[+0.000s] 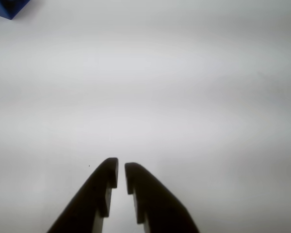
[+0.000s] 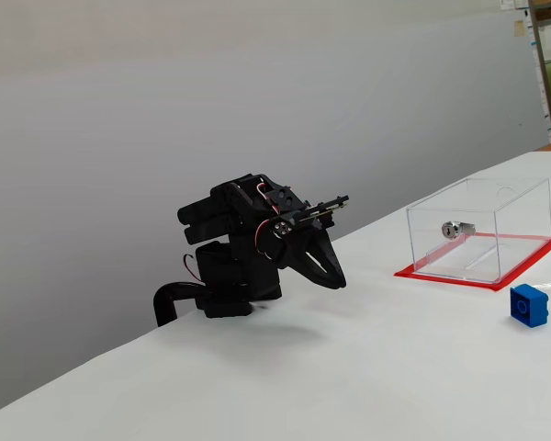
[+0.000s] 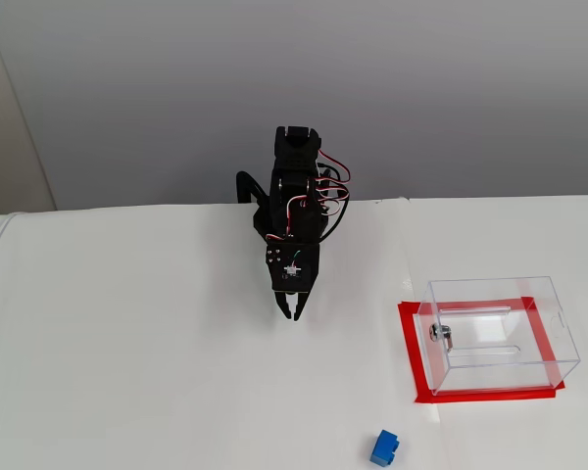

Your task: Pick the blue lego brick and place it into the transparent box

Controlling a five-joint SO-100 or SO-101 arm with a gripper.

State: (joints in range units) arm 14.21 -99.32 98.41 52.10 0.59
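Gripper (image 1: 121,174) nearly closed, empty, folded near base. Blue lego brick (image 3: 383,447) well apart; narrow jaw gap risks nudging brick away from transparent box (image 3: 500,333).

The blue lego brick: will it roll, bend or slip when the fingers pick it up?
The blue lego brick looks like hard plastic with flat faces, so it probably stays stiff and will not roll. It is small beside the transparent box, likely light. Its smooth sides might slip.
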